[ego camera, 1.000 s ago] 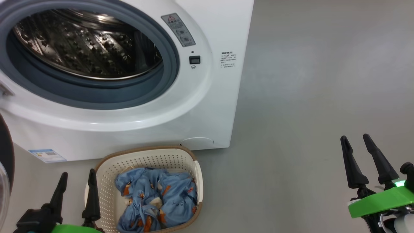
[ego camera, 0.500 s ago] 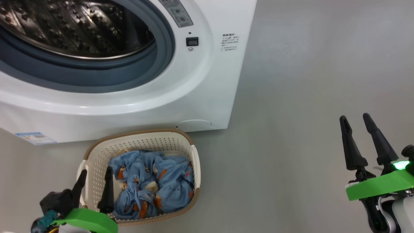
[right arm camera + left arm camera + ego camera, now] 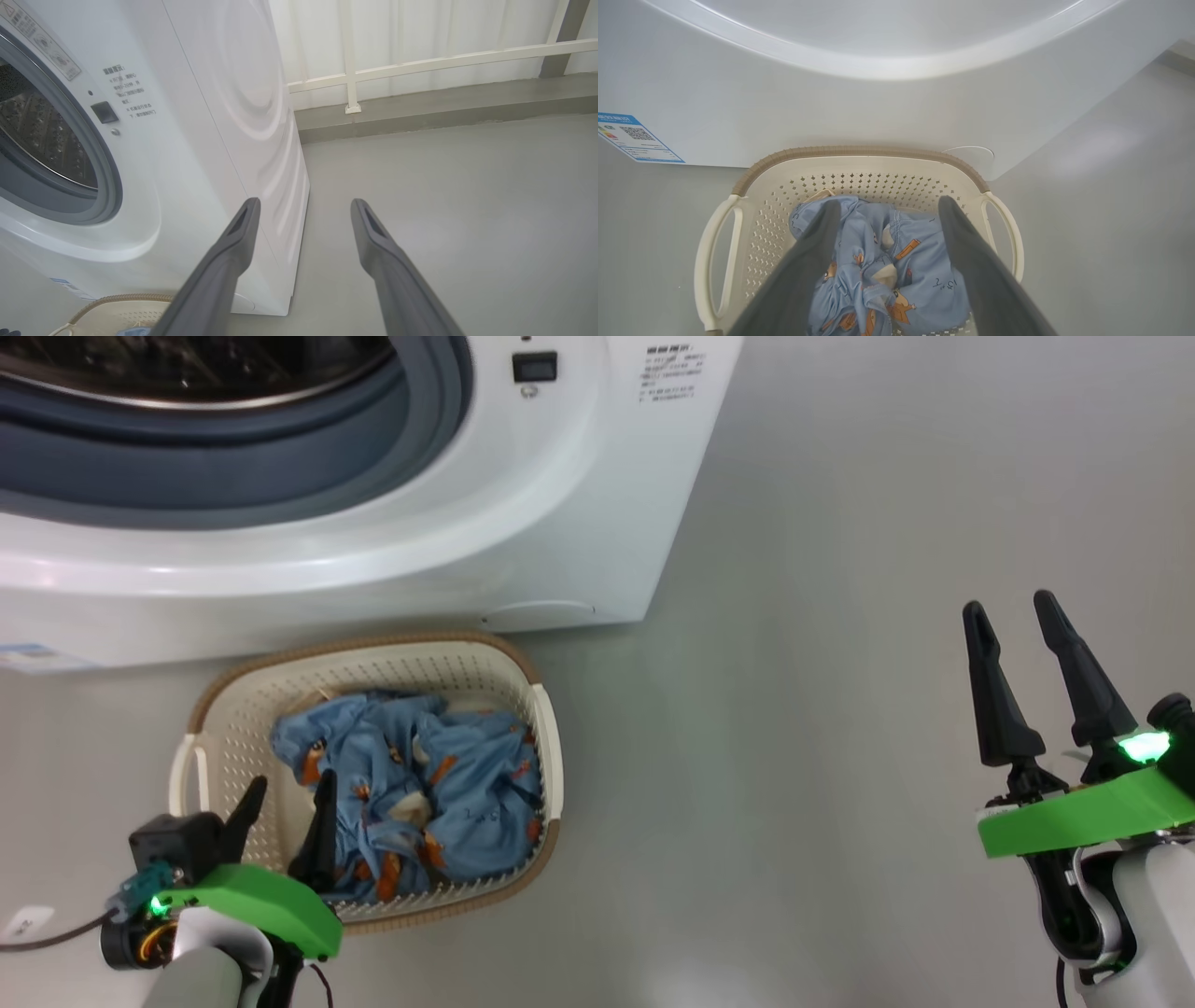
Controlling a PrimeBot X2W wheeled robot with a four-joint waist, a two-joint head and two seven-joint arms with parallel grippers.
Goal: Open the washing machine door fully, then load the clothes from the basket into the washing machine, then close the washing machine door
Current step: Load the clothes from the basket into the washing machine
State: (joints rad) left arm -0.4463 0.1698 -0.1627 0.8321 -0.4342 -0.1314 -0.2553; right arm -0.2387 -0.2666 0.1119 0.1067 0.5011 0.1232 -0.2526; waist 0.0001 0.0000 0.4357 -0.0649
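Our empty, wide-open left gripper [image 3: 288,791] hangs over the cream perforated plastic basket's [image 3: 373,650] near edge, light-blue printed fabric clothes [image 3: 457,784] directly beneath.

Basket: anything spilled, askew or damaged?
Nothing stands out. The basket sits upright on the floor before the washing machine, visible rim intact; the clothes lie bunched inside, none over the rim.

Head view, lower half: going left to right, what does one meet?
In order: left gripper → clothes → bare floor → right gripper. The basket spans the first two, so it has no clear place.
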